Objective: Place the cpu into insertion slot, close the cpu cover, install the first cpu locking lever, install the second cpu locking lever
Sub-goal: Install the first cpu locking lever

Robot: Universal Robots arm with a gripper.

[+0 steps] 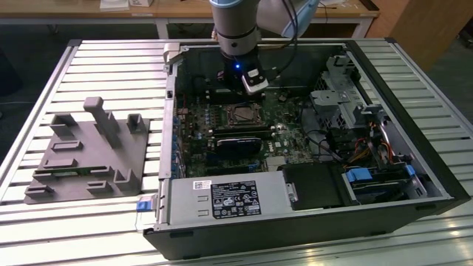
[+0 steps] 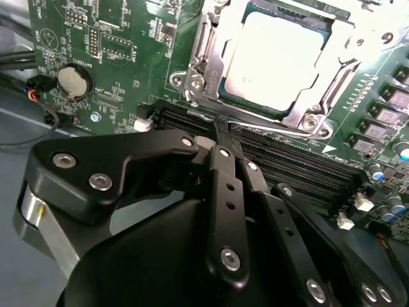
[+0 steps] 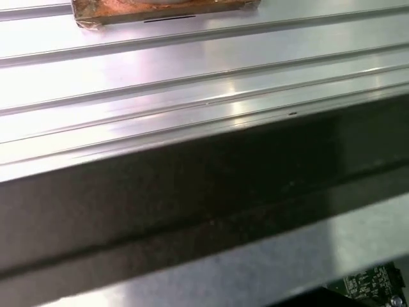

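The cpu (image 2: 275, 61), a silvery square chip, lies in the insertion slot (image 1: 242, 114) on the green board. The cpu cover (image 2: 208, 54), a silvery metal frame, lies down around the chip. A thin metal lever (image 2: 268, 131) runs along the socket edge nearest my gripper. In the second wrist view my gripper (image 2: 220, 131) is shut, with its black fingertips just off that edge, over the long black memory slots (image 2: 287, 169). In the exterior view the gripper (image 1: 255, 88) hangs inside the open computer case, just behind the socket.
The case (image 1: 414, 183) lies open on a slatted aluminium table (image 3: 192, 83). A grey fixture block (image 1: 88, 149) sits at the exterior view's left. A power supply (image 1: 229, 199) and drive bays (image 1: 377, 177) fill the case's near side. A coin battery (image 2: 73, 80) sits on the board.
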